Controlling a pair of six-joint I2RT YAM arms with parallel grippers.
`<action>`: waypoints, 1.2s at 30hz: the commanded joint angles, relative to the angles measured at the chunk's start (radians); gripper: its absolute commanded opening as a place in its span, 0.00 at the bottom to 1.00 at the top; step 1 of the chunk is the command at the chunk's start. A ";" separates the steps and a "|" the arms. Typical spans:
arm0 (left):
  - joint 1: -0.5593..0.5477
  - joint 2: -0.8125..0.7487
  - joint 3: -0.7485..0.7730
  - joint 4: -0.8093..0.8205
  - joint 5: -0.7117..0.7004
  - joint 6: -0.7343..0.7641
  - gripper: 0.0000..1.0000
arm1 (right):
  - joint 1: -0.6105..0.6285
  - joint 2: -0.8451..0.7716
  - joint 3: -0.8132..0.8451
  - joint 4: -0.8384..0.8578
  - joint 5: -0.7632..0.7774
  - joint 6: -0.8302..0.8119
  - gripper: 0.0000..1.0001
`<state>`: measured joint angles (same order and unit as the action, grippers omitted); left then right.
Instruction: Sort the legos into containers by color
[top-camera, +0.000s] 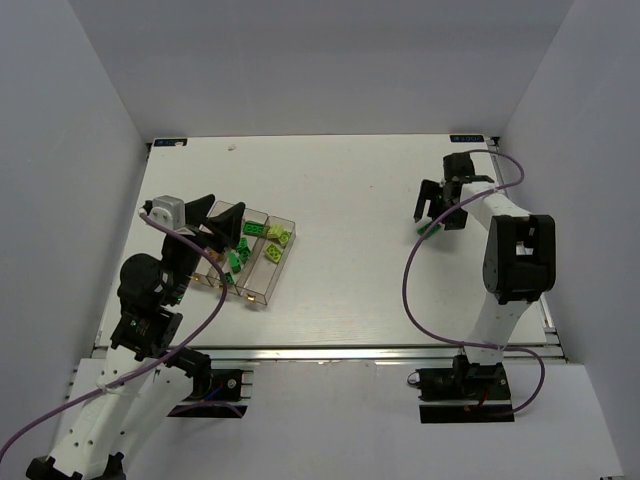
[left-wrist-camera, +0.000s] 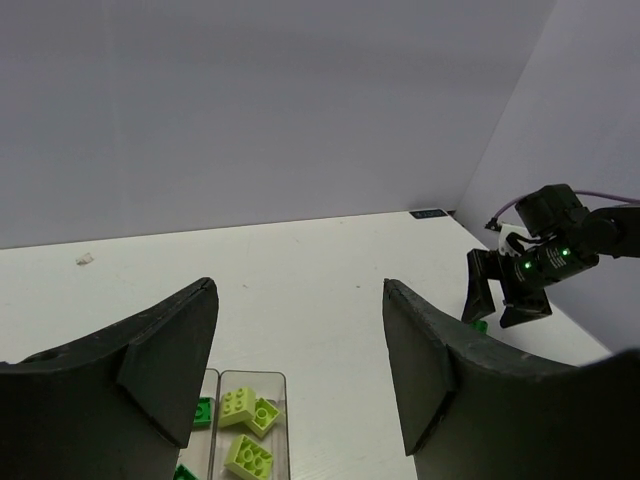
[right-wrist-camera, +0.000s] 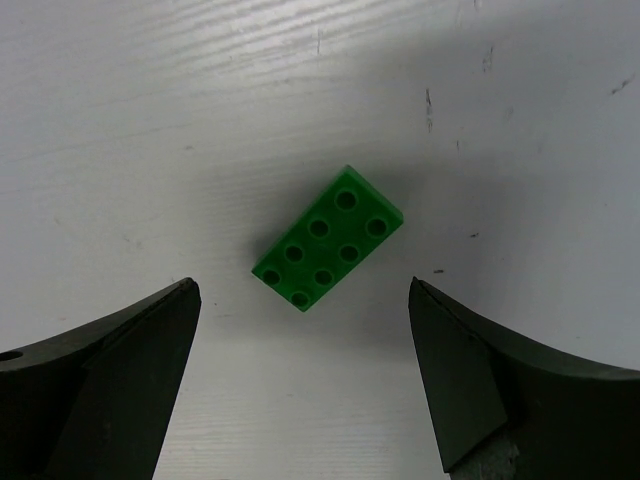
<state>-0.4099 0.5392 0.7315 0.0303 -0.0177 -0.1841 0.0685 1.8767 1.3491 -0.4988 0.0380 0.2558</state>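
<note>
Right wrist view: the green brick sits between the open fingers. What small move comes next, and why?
Probably lower the right gripper straight down around the green brick: it lies flat on the table, roughly centred between the open jaws, not yet grasped.

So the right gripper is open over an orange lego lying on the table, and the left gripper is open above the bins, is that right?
Not quite: the lego under the open right gripper is green, not orange, as the right wrist view shows. It does lie flat on the table, and the left gripper is open above the clear bins.
</note>
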 joint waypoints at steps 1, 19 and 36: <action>-0.006 -0.008 0.012 0.002 0.015 -0.002 0.76 | 0.008 -0.047 -0.037 0.058 0.063 0.072 0.89; -0.015 -0.015 0.014 -0.003 0.004 0.006 0.76 | 0.008 0.079 -0.053 0.095 0.056 0.123 0.88; -0.017 -0.018 0.013 -0.004 -0.004 0.011 0.76 | 0.013 0.079 -0.130 0.154 -0.029 0.059 0.47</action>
<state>-0.4213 0.5323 0.7315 0.0299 -0.0181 -0.1806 0.0723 1.9270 1.2598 -0.3237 0.0490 0.3286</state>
